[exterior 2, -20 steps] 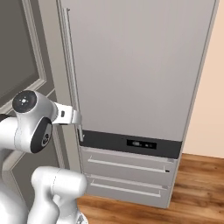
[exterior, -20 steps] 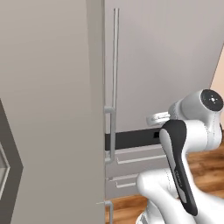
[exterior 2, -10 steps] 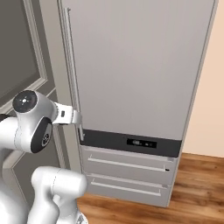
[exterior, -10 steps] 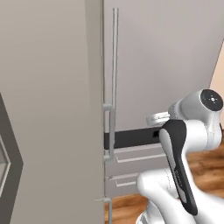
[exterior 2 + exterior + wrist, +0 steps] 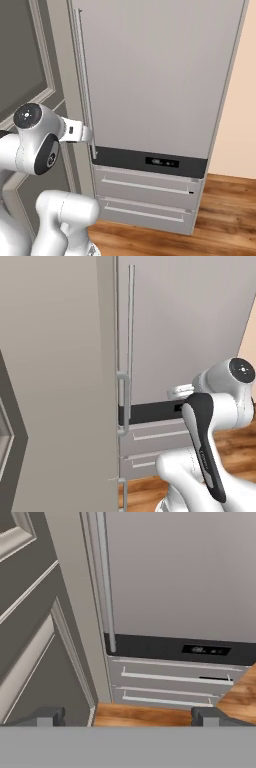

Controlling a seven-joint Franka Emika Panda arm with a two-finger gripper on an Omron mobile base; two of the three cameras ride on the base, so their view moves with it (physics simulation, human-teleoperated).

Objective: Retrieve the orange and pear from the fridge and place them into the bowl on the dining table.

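I am facing the fridge (image 5: 155, 80), which stands shut: its tall pale door fills the upper part, with the long bar handle (image 5: 84, 80) running down its left edge. Under the door sits the black strip (image 5: 150, 161) with a small display, and below that two drawers (image 5: 145, 197) with thin horizontal pulls. A dark grey panelled wall (image 5: 25, 60) stands to the left of the fridge, a wood floor (image 5: 220, 210) lies at its foot, and a peach wall (image 5: 240, 100) rises on the right.

In the hand view my gripper (image 5: 127, 716) has its two fingertips (image 5: 47, 716) set as wide apart as they go, with nothing between them. It looks at the handle's lower end (image 5: 112, 643) and the drawers, well short of the door.
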